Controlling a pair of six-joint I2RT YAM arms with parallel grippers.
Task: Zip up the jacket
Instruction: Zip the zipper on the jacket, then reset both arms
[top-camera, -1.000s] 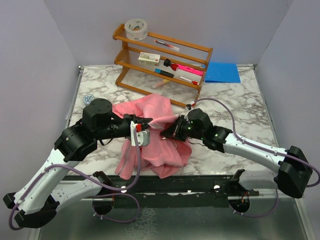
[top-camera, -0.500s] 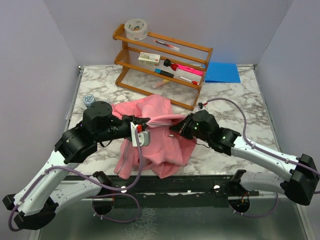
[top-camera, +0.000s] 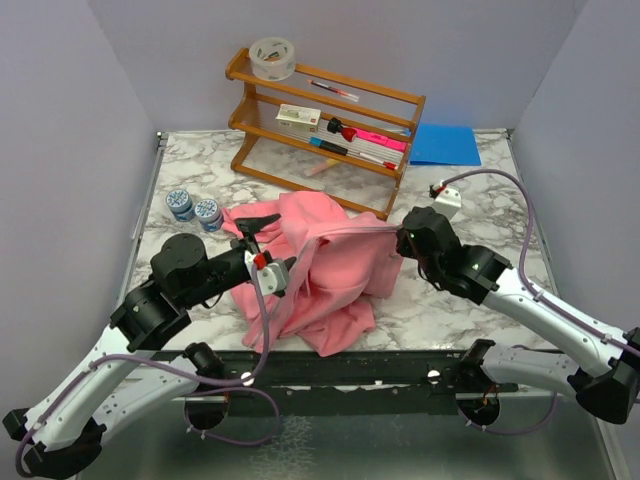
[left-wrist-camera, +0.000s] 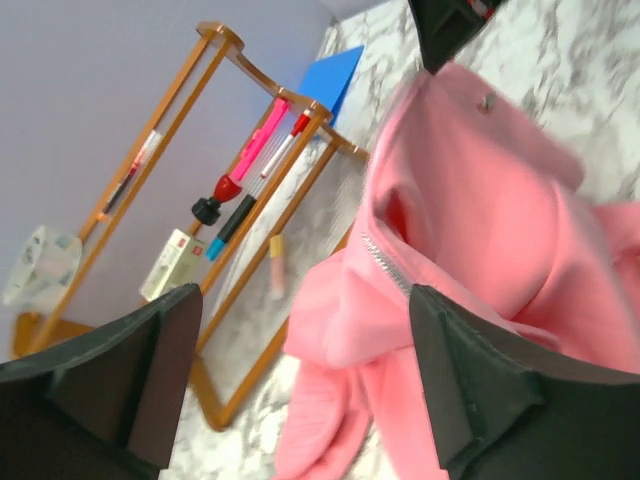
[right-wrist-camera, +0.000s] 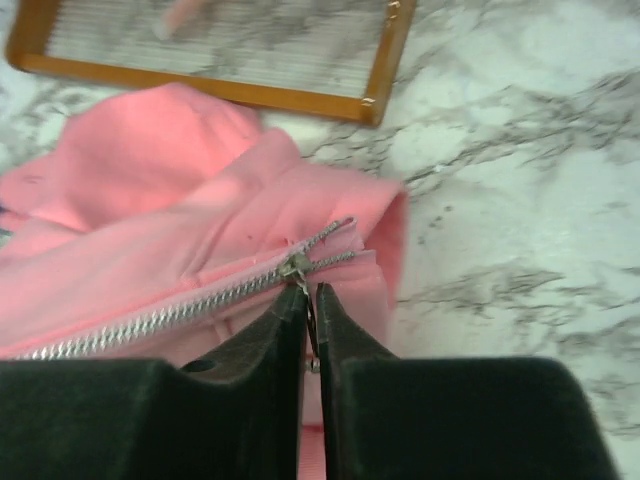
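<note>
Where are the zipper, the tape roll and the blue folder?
zipper (right-wrist-camera: 295, 266), right wrist view, its metal slider.
tape roll (top-camera: 271, 70), top view, its near wall.
blue folder (top-camera: 444, 144), top view, middle of its cover.

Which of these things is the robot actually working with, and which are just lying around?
In the job: pink jacket, its zipper pull, right gripper pinching it.
Just lying about: wooden rack with pens, tape roll, blue folder, two small blue tins.

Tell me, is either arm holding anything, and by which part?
The right gripper pinches the jacket by its zipper pull between its jaws. The left gripper holds nothing, jaws wide apart.
</note>
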